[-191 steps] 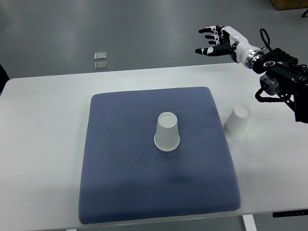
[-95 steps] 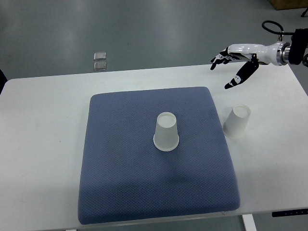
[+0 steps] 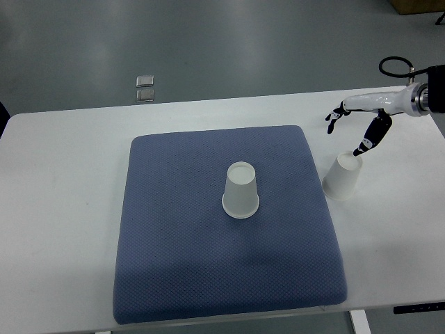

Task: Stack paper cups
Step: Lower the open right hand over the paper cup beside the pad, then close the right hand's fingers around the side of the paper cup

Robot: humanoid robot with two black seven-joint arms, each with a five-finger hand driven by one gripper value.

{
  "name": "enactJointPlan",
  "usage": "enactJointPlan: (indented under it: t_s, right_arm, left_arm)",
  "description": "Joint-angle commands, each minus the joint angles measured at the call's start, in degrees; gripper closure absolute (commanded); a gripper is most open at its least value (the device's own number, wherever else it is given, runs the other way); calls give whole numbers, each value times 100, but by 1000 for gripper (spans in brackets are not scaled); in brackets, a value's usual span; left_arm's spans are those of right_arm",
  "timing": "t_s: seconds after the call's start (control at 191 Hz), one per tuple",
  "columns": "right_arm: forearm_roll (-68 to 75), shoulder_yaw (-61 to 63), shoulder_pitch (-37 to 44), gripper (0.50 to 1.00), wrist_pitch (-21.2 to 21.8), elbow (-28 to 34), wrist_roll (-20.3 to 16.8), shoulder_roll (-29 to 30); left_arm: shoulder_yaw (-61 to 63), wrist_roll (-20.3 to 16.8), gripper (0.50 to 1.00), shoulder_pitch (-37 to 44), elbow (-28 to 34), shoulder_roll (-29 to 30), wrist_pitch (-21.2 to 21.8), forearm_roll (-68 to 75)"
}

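**Top view: right hand poised over the outlying cup**

Top view, with the blue mat [image 3: 174,278] as landmark. One paper cup [image 3: 240,190] upside down near the mat's centre, base up, mouth flat on the fabric. A second paper cup [image 3: 343,177] just off the mat's right edge on the white table [image 3: 62,209], also inverted, its long axis leaning up and to the right in frame. Right hand [image 3: 358,122] up and slightly right of that outlying cup, fingers spread wide and empty, thumb tip close to the cup's upturned base; contact hard to judge. Left arm out of view, so clearly the right hand nearer. Likely step: closing around the outlying cup, then carrying it left onto the centre cup. Nothing between hand and cup; path over the mat also open. Two small clear squares [image 3: 144,88] on the floor beyond the table's far edge, well apart from the work.
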Motion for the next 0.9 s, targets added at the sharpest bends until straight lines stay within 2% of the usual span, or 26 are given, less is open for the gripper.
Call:
enactJointPlan:
  t_s: [0.0,0.141,0.341,0.555,0.749,0.896]
  right_arm:
    - [-208,-20,-120,585,16,258,171,-174]
    - [-471,-20,-296,585,-64,407,197,-262]
    - [-638,-20,-639,585,-819,302,180,-174]
    - [-630,-20,-841,587,-1136,223,188,-25]
    - [-559,50,-665,587,-1092,223,206,-122]
    - [-550,59,-375,585,-863,231,206,-218]
  left_arm:
    - [0,0,500,0,0,0,0,0]
    - [0,0,500,0,0,0,0,0]
    - [0,0,500,0,0,0,0,0]
    - [0,0,500,0,0,0,0,0]
    - [0,0,500,0,0,0,0,0]
    - [0,0,500,0,0,0,0,0]
